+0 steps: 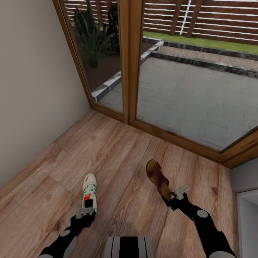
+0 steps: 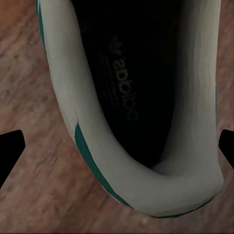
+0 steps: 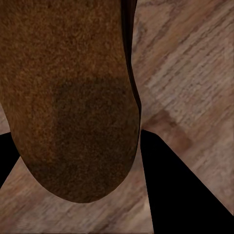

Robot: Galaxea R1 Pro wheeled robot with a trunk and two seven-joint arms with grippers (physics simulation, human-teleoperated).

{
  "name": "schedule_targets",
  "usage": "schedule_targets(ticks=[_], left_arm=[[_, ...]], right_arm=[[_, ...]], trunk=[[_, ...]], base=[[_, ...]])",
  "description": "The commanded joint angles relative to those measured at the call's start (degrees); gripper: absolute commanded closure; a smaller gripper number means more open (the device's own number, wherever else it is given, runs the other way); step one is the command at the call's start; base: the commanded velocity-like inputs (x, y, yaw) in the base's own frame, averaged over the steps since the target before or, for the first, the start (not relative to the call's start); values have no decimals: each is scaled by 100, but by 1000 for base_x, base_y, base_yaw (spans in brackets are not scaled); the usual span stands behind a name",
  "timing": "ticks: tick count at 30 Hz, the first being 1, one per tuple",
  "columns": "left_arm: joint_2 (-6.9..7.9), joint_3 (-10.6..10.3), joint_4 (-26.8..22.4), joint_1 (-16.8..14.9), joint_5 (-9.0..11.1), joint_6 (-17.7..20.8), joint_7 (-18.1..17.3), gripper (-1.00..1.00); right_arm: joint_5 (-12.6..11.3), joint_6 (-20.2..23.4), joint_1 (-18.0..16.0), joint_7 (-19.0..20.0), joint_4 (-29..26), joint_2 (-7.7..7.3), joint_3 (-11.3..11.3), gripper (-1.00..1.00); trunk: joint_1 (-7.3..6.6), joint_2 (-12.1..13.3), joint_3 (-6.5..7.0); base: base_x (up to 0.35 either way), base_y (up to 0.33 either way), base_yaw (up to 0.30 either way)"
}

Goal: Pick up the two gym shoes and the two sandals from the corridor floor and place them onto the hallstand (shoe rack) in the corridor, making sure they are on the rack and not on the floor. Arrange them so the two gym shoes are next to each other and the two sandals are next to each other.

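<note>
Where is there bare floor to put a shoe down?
Bare corridor floor lies between the glass door and the shoes, and along the wall. It is crowded low down, where the gym shoe, sandal and both grippers sit.

Head view: high, looking down past both arms toward the glass door (image 1: 186,89). Wrist views: very close, over sneaker (image 2: 146,122) heel and sandal (image 3: 68,97) heel, sharing the wood floor (image 1: 118,150).

Both arms reach forward and down from the bottom of the head view. The left gripper (image 1: 85,211) sits at about 7 o'clock, jaws closed on the sneaker (image 1: 89,193). The right gripper (image 1: 178,193), at about 4 o'clock, grips the sandal (image 1: 157,178) by its heel.
</note>
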Motion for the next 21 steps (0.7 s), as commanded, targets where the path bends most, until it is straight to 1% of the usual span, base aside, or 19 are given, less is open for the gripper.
schedule_targets(ticks=[1,8,14,21], left_arm=[[-3,48,5,-3,-34,-18,-41,-100],[-3,48,5,3,-34,-22,-42,-100],[-3,42,5,4,-34,-17,-42,-100],[-3,40,5,4,-34,-23,-42,-100]], right_arm=[[41,-28,-5,40,-2,8,-33,100],[41,-28,-5,40,0,8,-33,100],[41,-28,-5,40,0,8,-33,100],[41,-28,-5,40,-1,8,-33,100]], trunk=[[-1,-1,-3],[-1,-1,-3],[14,-9,-136],[14,-9,-136]], base=[[0,0,-15],[0,0,-5],[0,0,0],[0,0,0]])
